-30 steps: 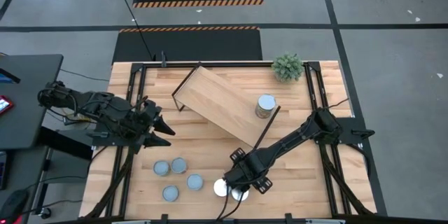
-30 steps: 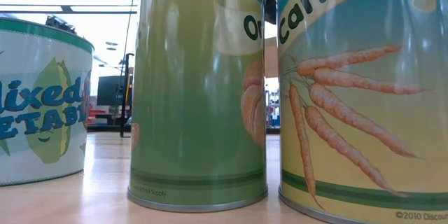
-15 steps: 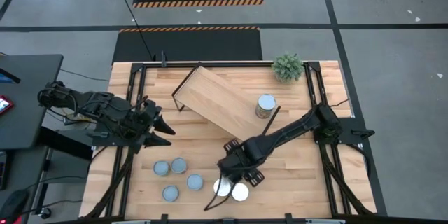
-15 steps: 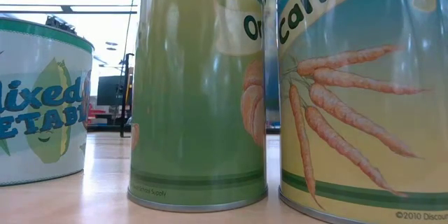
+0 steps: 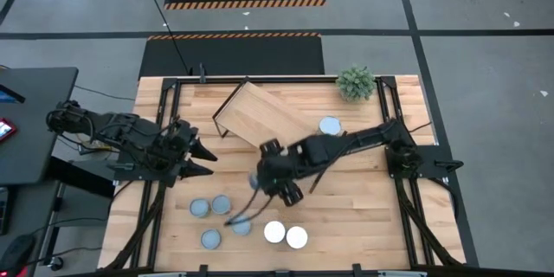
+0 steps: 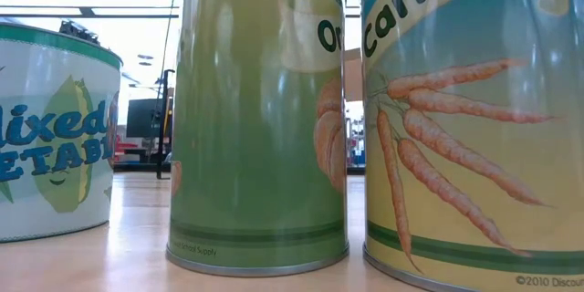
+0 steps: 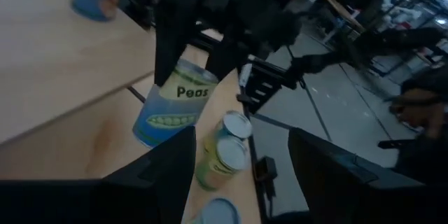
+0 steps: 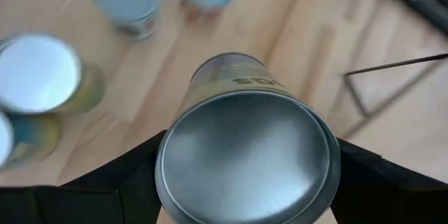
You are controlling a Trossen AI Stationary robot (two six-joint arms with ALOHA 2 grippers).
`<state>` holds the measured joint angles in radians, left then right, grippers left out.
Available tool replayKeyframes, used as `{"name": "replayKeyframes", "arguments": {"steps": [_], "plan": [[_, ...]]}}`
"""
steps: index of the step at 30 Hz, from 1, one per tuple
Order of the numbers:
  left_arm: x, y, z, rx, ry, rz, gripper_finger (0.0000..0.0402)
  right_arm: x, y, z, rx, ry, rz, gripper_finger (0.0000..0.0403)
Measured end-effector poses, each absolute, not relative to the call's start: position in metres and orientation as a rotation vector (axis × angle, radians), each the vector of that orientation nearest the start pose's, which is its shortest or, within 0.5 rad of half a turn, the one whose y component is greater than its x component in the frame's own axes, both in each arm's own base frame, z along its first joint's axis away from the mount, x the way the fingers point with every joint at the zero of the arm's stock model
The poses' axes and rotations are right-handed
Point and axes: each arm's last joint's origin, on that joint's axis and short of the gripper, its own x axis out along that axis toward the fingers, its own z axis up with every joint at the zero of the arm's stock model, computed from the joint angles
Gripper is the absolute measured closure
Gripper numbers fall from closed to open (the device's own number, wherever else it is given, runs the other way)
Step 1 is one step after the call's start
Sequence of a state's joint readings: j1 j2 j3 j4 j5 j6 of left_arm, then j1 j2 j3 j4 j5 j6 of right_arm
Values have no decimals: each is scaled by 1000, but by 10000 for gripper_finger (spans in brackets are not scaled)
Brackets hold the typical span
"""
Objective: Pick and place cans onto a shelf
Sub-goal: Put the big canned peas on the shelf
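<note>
Silvery round metal can (image 8: pixel 246 150) is clamped in my right gripper (image 5: pixel 275 177) jaws, standing upright. Light wood shelf (image 5: pixel 260 121) lies just beyond. Left gripper (image 5: pixel 195 157) waits, jaws apart.

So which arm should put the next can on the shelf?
Right. The right gripper already holds a can beside the shelf; the left gripper waits empty at the table's left side.

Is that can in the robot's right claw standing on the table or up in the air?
In the air: the peas can hangs clamped in the right gripper, clear of the tabletop.
</note>
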<state>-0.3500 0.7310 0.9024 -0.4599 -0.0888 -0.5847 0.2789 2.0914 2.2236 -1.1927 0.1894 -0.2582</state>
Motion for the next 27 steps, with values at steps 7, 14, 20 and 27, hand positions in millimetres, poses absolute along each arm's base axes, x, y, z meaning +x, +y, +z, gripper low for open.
{"name": "replayKeyframes", "arguments": {"steps": [7, 14, 20, 27], "plan": [[138, -45, 354, -478, 313, -94, 166, 415, 80, 379, -460, 949, 153, 84], [139, -40, 355, -387, 255, 64, 166, 396, 38, 401, -417, 955, 90, 84], [140, -38, 356, -336, 224, 124, 166, 375, 17, 428, -424, 888, 70, 84], [139, -37, 356, -313, 211, 175, 166, 343, 3, 434, -401, 1015, 214, 84]]}}
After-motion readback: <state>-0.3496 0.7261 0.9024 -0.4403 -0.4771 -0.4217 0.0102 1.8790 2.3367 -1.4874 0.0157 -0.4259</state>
